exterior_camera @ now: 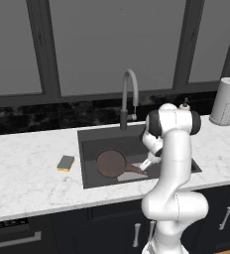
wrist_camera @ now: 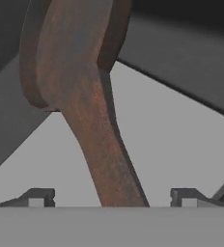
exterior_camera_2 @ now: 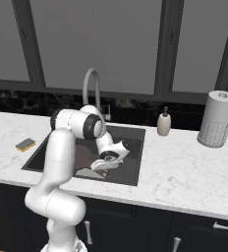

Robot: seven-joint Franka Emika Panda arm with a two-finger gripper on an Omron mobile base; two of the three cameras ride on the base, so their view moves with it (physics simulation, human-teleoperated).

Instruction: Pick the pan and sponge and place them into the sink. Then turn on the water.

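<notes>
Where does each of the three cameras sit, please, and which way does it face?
Left base view: behind the arm's left, facing forward-down at sink, pan, sponge; arm at lower right.
Right base view: behind its right, same sink and sponge; arm at lower left.
Hand view: on the hand, looking along the pan handle; fingers spread either side.
Both base views share the faucet.

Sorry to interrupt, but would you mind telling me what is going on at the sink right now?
The robot arm is reaching down into the sink, where the pan already lies on the floor of the basin. Its tool sits open with a finger on each side of the pan's handle, not gripping it. The sponge is on the counter to the left of the sink, so it has yet to go in, and no water runs from the faucet.
</notes>
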